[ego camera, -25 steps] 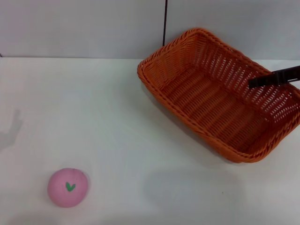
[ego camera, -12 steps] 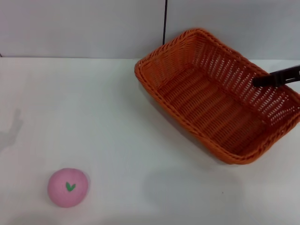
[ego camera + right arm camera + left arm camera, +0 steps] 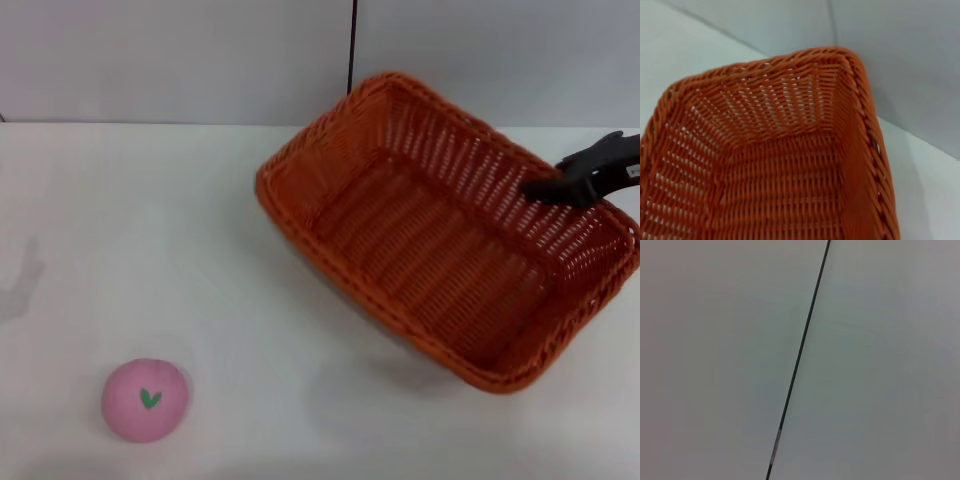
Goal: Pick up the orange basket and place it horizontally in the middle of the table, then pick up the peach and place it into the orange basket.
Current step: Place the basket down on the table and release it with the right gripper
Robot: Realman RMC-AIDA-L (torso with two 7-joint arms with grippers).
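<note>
The orange basket [image 3: 430, 260] hangs tilted over the right half of the white table [image 3: 150, 220], its shadow lying beneath it. My right gripper [image 3: 560, 188] comes in from the right edge of the head view and is shut on the basket's far right wall. The right wrist view looks down into the woven inside of the orange basket [image 3: 780, 175]. The pink peach [image 3: 145, 399] with its green leaf mark rests on the table at the front left, far from the basket. My left gripper shows in no view.
A grey wall with a dark vertical seam [image 3: 351, 50] rises behind the table; the left wrist view shows only this wall and seam [image 3: 800, 355]. A faint arm shadow [image 3: 25, 275] falls on the table's left edge.
The basket has moved left and toward me, rising off the table with the right gripper holding its wall. The peach has stayed where it was.
</note>
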